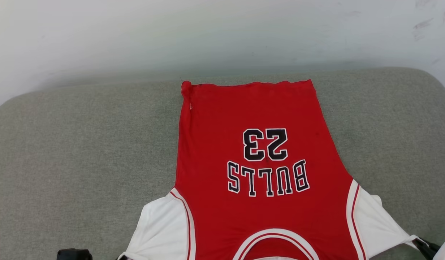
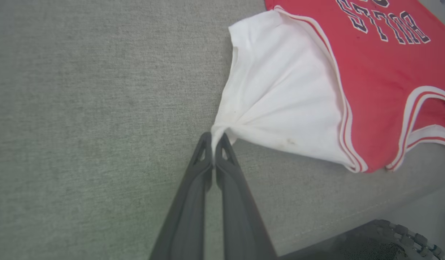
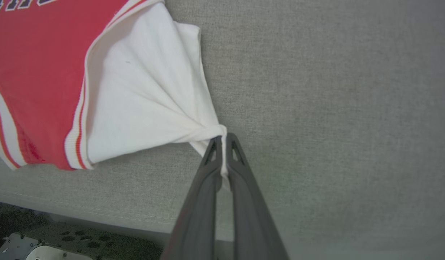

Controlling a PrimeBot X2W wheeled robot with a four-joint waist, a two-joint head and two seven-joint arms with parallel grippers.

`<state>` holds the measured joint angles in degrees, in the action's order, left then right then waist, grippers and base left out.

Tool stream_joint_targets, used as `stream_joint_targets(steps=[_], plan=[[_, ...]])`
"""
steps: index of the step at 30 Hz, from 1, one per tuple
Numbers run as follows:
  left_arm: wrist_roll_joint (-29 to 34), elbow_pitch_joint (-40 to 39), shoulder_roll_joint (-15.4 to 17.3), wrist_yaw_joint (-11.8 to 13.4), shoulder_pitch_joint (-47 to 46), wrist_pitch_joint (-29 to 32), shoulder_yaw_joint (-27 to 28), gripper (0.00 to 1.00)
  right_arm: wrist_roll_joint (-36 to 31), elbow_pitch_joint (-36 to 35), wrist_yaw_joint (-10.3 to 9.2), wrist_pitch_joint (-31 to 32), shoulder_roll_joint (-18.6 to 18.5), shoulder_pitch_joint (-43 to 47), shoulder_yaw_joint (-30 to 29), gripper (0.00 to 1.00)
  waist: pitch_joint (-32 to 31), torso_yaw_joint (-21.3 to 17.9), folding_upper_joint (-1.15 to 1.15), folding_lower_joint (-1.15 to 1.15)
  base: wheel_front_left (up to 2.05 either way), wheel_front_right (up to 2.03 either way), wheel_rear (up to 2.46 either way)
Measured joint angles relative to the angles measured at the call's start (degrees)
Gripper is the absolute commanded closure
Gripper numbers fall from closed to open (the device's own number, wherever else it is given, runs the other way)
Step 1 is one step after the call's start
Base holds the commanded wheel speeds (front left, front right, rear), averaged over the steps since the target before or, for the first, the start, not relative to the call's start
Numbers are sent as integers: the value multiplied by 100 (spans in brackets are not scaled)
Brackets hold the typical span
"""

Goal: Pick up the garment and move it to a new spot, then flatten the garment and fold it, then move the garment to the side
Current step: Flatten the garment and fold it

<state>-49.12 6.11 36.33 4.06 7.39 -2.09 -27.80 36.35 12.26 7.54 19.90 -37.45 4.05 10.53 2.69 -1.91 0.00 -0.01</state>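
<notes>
the grey fabric surface [image 1: 63,151] spreads wide under a pale wall [image 1: 208,32]. on it, right of the middle, the garment [image 1: 258,119] lies flat and face up. its hem is at the far side and its collar at the near edge, so "bulls" and "23" read upside down in the head view. the 2 white sleeves fan out to either side near the front edge. the left claw [image 2: 212,139] reaches in low over the surface, fingers pressed together on the gathered tip of the left sleeve [image 2: 280,97]. the right claw [image 3: 223,139] is posed the same way on the other side, pinching the right sleeve [image 3: 143,97], whose cloth pleats toward the grip.
</notes>
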Motion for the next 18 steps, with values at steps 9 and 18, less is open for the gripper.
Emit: stream_joint_targets(steps=[9,18], plan=[[1,-647,125,4,-24,531,-249,100,86,-501,-3,602,129,-33,-469,0,259,120,0,1,0,0,0],[155,-1817,255,236,-190,936,-353,100,87,-1249,-4,1741,156,-1077,-1198,0,889,435,0,2,0,0,0]])
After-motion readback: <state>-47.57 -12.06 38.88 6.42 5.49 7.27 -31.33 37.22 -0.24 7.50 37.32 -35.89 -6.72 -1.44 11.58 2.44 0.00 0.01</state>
